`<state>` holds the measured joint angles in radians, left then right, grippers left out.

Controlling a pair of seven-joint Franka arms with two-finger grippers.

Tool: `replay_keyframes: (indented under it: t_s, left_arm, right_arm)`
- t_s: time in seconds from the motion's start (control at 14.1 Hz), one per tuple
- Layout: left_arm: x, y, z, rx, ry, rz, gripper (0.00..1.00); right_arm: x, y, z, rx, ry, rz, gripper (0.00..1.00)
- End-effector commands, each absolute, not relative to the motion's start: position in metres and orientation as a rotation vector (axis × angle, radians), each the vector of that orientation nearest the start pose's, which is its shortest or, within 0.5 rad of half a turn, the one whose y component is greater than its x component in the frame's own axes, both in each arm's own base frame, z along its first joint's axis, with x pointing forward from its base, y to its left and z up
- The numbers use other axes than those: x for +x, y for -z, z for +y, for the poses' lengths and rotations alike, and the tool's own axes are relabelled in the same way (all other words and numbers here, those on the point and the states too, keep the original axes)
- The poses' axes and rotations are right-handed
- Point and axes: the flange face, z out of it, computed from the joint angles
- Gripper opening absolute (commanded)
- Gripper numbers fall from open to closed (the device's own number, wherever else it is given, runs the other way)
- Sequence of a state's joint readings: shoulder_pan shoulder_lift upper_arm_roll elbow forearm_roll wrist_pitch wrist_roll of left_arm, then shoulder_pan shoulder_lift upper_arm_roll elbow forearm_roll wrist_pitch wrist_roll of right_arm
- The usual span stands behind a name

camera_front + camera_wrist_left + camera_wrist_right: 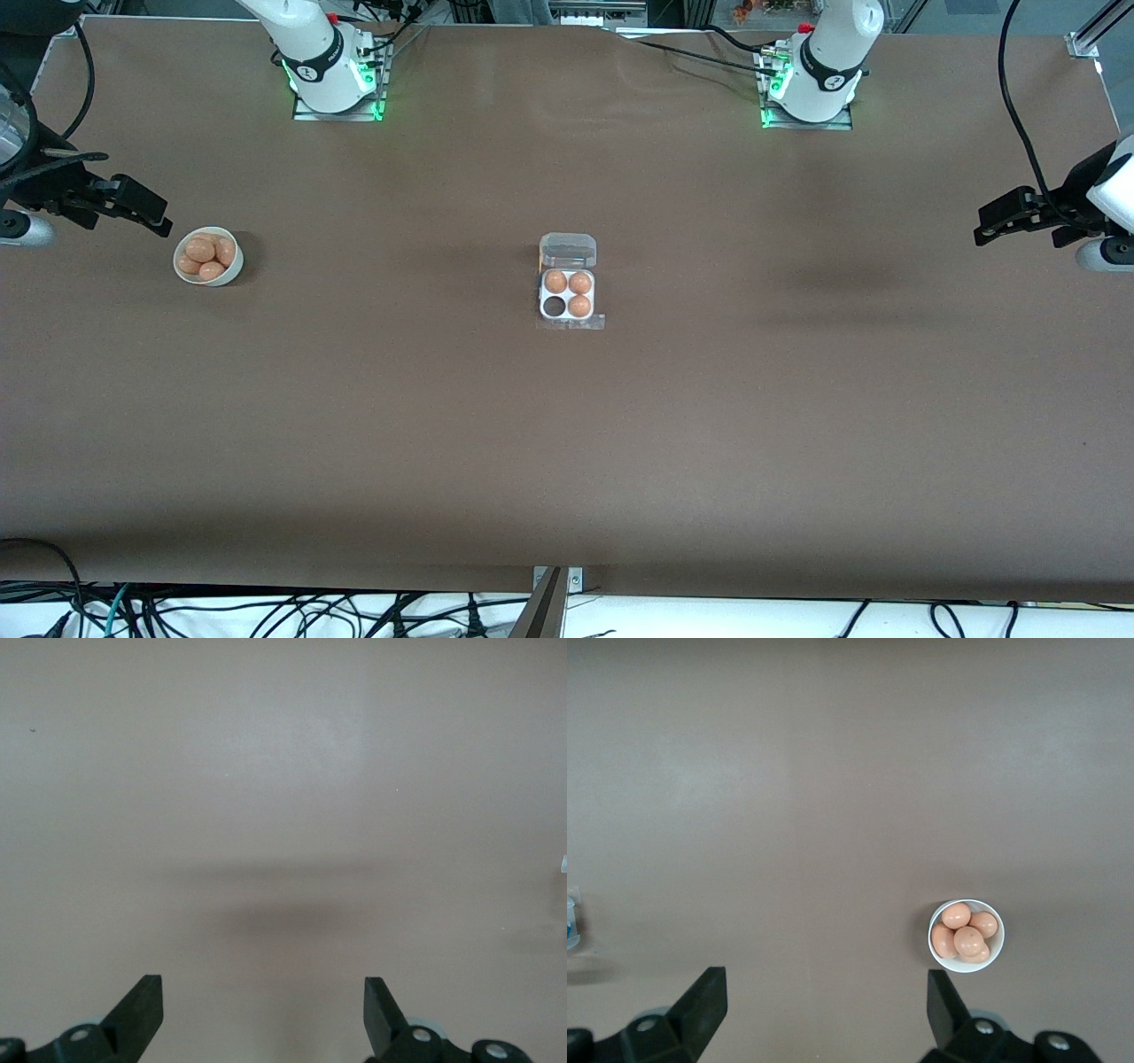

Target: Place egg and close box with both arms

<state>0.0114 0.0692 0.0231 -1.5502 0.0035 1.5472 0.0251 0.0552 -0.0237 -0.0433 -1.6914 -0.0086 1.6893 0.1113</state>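
Three eggs sit in the box [568, 299] at mid-bench, its one empty cell in the row nearest the front camera, toward the right arm's end, and its clear lid lying open, farther from that camera. About as far off, at the right arm's end, I see the bowl [209, 257] heaped with spare eggs. The right gripper [824, 1014] hangs high beside that bowl, fingers spread and empty; the left gripper [263, 1014] waits over bare bench [567, 461] at its own end, fingers likewise spread. My worry: the heaped eggs touch one another, so the fingers may nudge a neighbour or pinch two, and a smooth egg could slip or crack. No writing is readable to me anywhere.
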Motion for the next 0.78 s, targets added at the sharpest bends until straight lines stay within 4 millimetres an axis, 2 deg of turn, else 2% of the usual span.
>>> replay_keyframes:
  t_s: [0.0, 0.28, 0.5, 0.71]
  left_arm:
    - [0.574, -0.599, 0.017, -3.121, -0.118, 0.007, 1.00]
    - [0.573, -0.599, 0.017, -3.126, -0.121, 0.005, 1.00]
    - [0.573, -0.599, 0.018, -3.128, -0.121, 0.007, 1.00]
    - [0.573, -0.599, 0.018, -3.128, -0.121, 0.005, 1.00]
  right_arm:
    - [0.554, -0.594, 0.005, -3.141, 0.032, 0.134, 1.00]
    - [0.555, -0.586, 0.002, -3.143, 0.005, 0.144, 1.00]
    - [0.567, -0.551, -0.010, -3.171, -0.125, 0.121, 1.00]
    - [0.572, -0.500, -0.040, -3.174, -0.371, 0.204, 1.00]
